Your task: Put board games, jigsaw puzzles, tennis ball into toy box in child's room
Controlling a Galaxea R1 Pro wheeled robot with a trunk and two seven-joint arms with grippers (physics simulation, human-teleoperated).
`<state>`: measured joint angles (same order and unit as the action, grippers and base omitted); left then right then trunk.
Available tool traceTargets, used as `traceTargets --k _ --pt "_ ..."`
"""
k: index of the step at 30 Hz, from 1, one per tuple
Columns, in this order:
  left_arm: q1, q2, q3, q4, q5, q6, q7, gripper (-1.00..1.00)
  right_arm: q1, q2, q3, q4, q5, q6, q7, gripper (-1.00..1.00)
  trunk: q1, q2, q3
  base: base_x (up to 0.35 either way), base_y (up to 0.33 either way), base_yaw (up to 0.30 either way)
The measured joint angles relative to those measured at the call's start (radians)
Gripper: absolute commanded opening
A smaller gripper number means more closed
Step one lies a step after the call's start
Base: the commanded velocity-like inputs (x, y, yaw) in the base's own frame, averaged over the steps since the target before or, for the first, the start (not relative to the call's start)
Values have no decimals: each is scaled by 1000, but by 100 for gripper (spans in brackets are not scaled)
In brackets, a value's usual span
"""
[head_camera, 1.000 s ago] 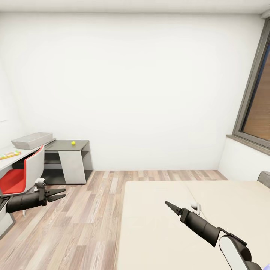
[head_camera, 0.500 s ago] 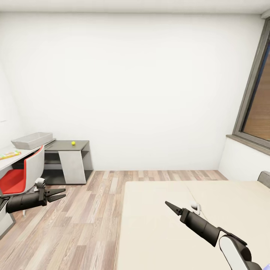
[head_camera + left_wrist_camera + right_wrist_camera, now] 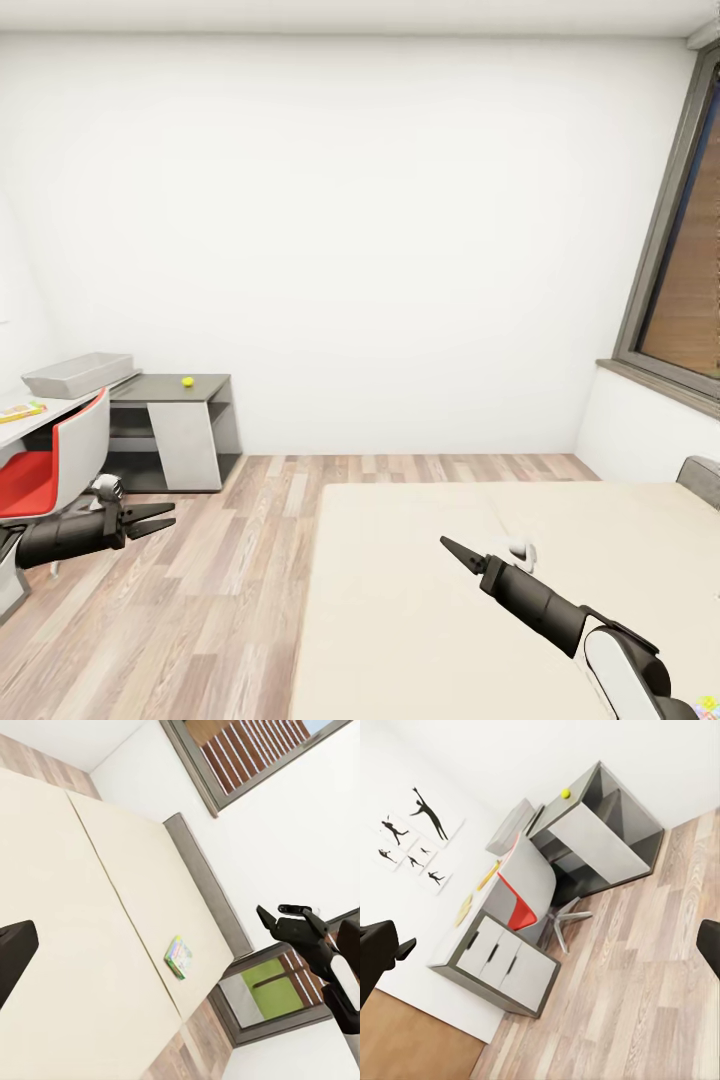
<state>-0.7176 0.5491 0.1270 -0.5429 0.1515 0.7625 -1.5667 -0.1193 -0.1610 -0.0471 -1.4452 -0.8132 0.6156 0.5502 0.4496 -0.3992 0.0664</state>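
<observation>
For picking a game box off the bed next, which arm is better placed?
Probably the right. The right gripper hangs open over the bed, while the left gripper is out over the floor toward the chair. A game box lies at the bed's near right.

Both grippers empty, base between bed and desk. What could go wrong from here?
1. The tennis ball sits loose on the low dark desk section; a bump may roll it off.
2. The red chair stands against the table, likely blocking access to the toy box.
3. A board game lies near the bed's edge; a poor grasp could push it onto the floor.
</observation>
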Motion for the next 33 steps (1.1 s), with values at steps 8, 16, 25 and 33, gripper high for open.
traceTargets --k 8,16,25,33 --pt "0 0 0 0 0 0 0 100 0 0 -1 0 -1 1 0 100 0 0 0 0 -257 0" --pt "0 0 0 0 0 0 0 100 0 0 -2 0 -1 1 0 100 0 0 0 0 -263 0" --pt "0 0 0 0 0 0 0 100 0 0 -2 0 -3 1 0 100 0 0 0 0 -265 0" --pt "0 0 0 0 0 0 0 100 0 0 -2 0 -3 1 0 100 0 0 0 0 -265 0"
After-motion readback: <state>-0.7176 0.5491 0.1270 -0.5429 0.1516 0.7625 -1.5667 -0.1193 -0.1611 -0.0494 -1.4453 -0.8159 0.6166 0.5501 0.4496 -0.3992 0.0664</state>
